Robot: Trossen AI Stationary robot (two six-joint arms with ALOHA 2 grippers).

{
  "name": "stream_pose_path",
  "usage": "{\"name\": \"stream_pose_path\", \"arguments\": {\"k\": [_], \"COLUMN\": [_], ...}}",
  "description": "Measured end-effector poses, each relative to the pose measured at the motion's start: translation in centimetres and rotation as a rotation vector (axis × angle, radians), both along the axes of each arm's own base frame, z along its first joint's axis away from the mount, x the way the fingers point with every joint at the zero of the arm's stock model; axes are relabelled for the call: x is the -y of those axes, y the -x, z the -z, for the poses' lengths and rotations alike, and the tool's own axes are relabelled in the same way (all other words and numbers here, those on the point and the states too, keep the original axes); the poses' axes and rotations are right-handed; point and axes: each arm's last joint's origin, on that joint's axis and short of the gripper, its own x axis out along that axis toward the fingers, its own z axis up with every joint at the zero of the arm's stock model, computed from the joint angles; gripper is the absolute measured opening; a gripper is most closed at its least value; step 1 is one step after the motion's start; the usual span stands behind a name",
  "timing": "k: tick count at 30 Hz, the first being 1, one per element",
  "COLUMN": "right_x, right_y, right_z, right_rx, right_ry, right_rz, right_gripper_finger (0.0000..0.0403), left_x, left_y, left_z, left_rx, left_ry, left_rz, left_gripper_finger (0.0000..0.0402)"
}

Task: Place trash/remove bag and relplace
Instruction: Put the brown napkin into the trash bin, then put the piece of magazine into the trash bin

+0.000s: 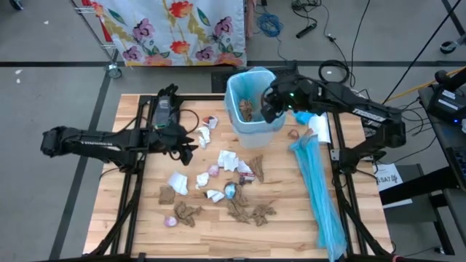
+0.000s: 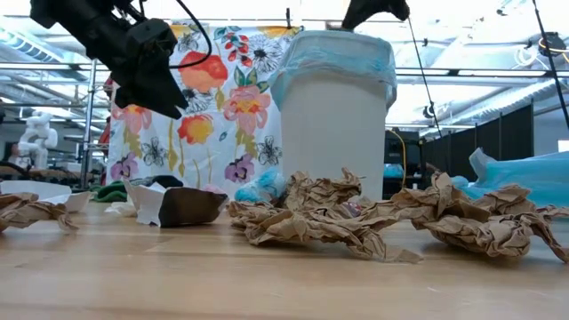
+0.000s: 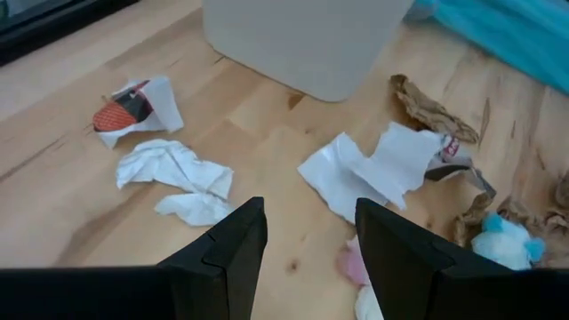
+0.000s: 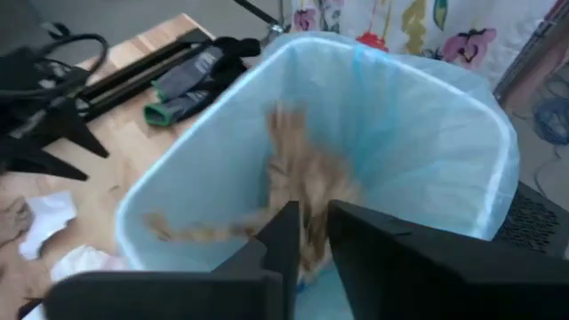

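Below my right gripper (image 4: 307, 233), jaws slightly parted over the lined bin (image 1: 254, 102), a crumpled brown paper scrap (image 4: 298, 182) drops; my left gripper (image 3: 307, 253) hovers spread.

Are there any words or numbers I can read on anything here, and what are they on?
No text can be read in any view.
White paper on the floor beside the table: dark marks, too small to read.
Bin, trash scraps and flowered cloth: no writing shows.
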Motion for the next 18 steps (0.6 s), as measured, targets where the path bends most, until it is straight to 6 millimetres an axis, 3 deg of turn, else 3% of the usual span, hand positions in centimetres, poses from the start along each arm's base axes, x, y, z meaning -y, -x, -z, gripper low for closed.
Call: {"name": "stream_pose_path", "arguments": {"k": [8,18], "right_x": [0.9,-2.5], "right_y": [0.0,4.2], "right_z": [0.2,-2.7], "right_rx": [-0.009,0.126], "right_ry": [-0.003,-0.049], "right_rz": [0.033,-0.007], "right_gripper_finger": [0.0148,0.0174], "left_x": [-1.0,-3.5], "left_y": [0.0,-0.7], "left_z": [-0.1,1.6], "left_rx": [0.009,-0.120], "left_ry": [0.007,-0.038], "left_rz": [-0.016,-0.071], "left_gripper_finger": [0.0178,0.0178]}}
